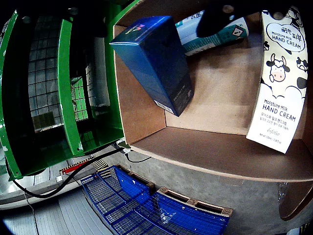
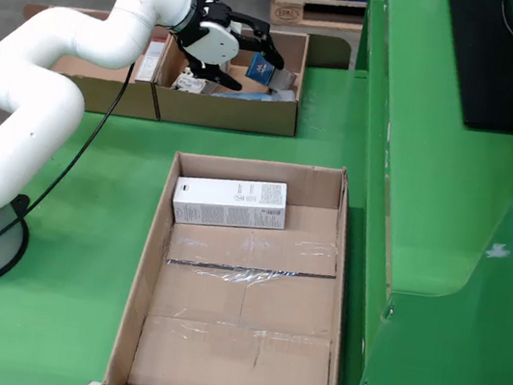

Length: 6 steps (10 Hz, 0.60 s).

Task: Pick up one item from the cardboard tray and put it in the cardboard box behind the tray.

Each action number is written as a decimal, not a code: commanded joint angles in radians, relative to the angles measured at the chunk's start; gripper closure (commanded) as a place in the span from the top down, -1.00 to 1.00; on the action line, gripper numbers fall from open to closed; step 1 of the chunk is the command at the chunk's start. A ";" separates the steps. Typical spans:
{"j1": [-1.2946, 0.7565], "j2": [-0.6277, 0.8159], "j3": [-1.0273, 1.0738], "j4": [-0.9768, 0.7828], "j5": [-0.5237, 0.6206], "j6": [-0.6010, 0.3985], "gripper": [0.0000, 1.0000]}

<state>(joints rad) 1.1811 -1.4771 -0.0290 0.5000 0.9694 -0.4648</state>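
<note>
Blue carton (image 1: 156, 61): deep glossy blue, small multicoloured logo, white label strip. Hand cream box (image 1: 281, 73): cream-white, black cow patches, black lettering. Teal-and-white tube (image 1: 215, 36). Plain brown cardboard box (image 1: 220, 152). View from the side: white arm (image 2: 52, 63), bright green table (image 2: 85, 224), white box (image 2: 230, 202) in brown tray (image 2: 332, 361).

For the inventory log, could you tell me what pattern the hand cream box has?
White with black cow spots, clearest in the gripper-mounted view.
</note>
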 commanded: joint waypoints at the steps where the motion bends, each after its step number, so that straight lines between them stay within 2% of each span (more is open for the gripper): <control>1: 0.005 0.035 0.029 0.012 -0.014 -0.006 0.80; 2: 0.005 0.035 0.029 0.012 -0.014 -0.008 1.00; 6: 0.005 0.035 0.029 0.012 -0.014 -0.008 1.00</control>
<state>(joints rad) 1.1795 -1.4771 -0.0290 0.5000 0.9694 -0.4662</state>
